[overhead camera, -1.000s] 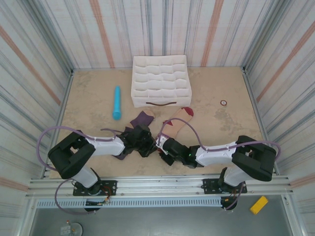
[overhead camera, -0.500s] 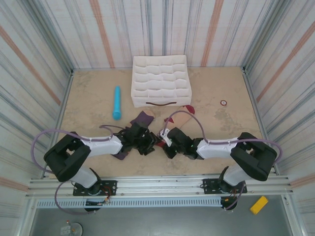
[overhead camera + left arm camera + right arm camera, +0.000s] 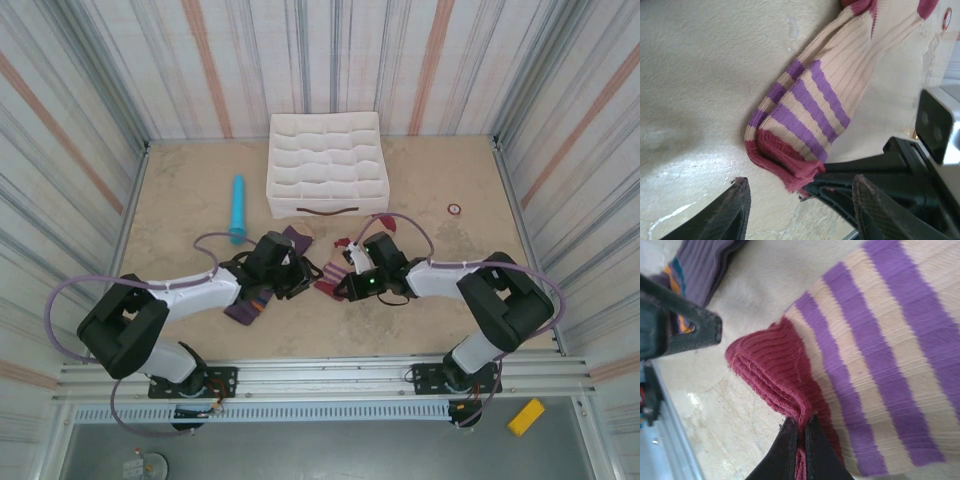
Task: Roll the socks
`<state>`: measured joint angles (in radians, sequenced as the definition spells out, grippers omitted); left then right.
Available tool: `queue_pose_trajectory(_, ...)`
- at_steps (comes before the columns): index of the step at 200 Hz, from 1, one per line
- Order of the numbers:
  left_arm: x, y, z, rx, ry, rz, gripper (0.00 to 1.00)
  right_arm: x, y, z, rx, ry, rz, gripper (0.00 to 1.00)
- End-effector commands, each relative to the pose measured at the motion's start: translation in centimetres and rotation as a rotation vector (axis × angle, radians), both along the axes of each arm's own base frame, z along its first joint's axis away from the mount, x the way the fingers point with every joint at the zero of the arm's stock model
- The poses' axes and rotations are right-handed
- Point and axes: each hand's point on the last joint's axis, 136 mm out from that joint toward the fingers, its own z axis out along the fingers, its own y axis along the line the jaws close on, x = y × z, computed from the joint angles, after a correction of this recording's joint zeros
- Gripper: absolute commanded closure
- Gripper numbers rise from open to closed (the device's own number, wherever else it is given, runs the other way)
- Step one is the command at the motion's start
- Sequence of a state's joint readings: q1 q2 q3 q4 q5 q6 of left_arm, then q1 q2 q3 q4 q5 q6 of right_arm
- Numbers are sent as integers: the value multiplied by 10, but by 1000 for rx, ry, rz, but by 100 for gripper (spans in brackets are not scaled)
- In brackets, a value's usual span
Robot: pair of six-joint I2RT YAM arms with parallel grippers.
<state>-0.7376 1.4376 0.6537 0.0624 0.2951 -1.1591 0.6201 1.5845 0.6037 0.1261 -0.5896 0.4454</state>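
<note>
Right fingers (image 3: 783, 452) are pinching the maroon cuff of the beige, purple-striped sock (image 3: 815, 95); left fingers (image 3: 725, 215) are standing apart.

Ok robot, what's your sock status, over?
Right hand shut on beige sock, at its cuff. Left hand open beside it. Purple sock lies apart.

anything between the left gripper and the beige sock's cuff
No loose thing. The open left gripper faces the red cuff of the beige sock across bare table, but the right gripper is shut on that cuff's edge.
</note>
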Motion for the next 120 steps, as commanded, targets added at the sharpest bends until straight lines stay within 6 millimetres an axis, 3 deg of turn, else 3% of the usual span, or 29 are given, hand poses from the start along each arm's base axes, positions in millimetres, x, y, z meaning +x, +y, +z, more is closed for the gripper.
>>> queue_pose_trajectory(1, 3, 1, -1, 58, -58, -60, 47, 3, 4, 9, 98, 183, -52, 100)
queue_pose_trajectory(42, 5, -1, -7, 105, -73, -95, 53, 17, -5, 2, 134, 319, -147, 100)
queue_pose_trajectory(85, 7, -2, -26, 129, -33, -73, 54, 17, -14, -17, 50, 368, -184, 100)
queue_pose_trajectory(120, 13, -9, -34, 129, -23, -58, 57, 18, -15, -19, 36, 369, -194, 100)
